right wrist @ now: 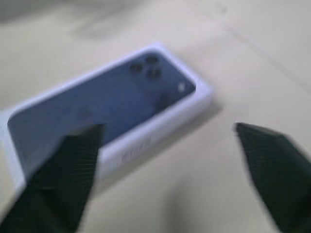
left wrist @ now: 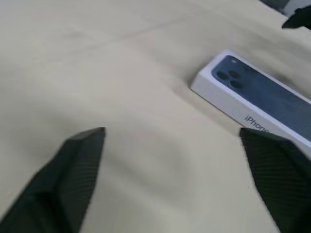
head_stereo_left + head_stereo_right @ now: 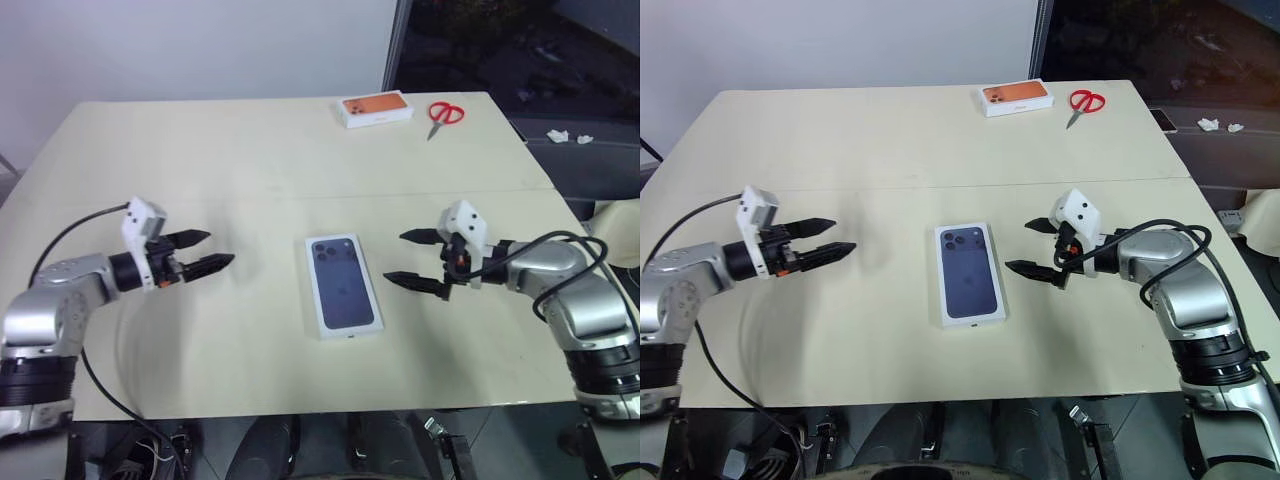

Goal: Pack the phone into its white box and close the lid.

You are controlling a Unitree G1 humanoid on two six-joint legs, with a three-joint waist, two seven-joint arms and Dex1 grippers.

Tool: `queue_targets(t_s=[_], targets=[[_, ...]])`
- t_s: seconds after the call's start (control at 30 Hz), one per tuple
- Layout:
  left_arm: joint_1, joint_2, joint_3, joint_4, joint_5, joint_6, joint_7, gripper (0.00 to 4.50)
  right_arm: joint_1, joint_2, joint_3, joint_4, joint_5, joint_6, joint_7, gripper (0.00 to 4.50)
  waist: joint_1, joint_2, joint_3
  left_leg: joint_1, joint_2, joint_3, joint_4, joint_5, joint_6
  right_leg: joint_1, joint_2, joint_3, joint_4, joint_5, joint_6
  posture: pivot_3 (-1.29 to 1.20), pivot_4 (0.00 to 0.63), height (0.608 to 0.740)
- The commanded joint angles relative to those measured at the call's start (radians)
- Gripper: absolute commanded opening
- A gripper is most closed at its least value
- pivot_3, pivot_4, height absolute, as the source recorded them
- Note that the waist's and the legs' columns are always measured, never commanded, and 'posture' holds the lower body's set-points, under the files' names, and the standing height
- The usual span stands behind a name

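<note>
White box [image 3: 344, 286] sits closed at table centre, lid [image 3: 341, 281] on, its printed phone back facing up. The phone itself is presumably inside; can't confirm with the lid shut.

Left gripper [image 3: 211, 251] at 9 o'clock of the box, fingers spread, empty, well apart from it. Right gripper [image 3: 416, 259] at 3 o'clock, also spread and empty, near the box but not touching.

Risks from here:
- Lid seating: the wrist views are soft, so whether it is fully down all round is hard to tell. If one edge rides high, it may pop.
- Any inward sweep by the right fingers could nudge the box askew.

Orange-topped box [image 3: 377, 109] and red scissors [image 3: 443, 116] lie at 12 to 1 o'clock, far off, no hazard.
</note>
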Motion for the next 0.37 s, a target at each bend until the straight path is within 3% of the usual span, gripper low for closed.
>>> queue_targets(t_s=[0.03,0.37], targets=[[0.053,0.039,0.063,0.013,0.012,-0.101,-0.056,4.45,0.022,-0.051,-0.095,-0.036,0.072,-0.017,0.061,4.49,-0.003,0.0,0.0,0.0,0.0,0.0,0.0,0.0,0.0,0.0,0.0,0.0,0.0,0.0,0.0,0.0,0.15,0.74],[0.202,0.106,0.113,0.039,0.066,-0.308,-0.149,4.45,0.168,-0.133,-0.203,0.033,0.088,-0.199,0.198,4.49,0.0,0.0,0.0,0.0,0.001,0.0,0.0,0.0,0.0,0.0,0.0,0.0,0.0,0.0,0.0,0.0,0.15,0.74]])
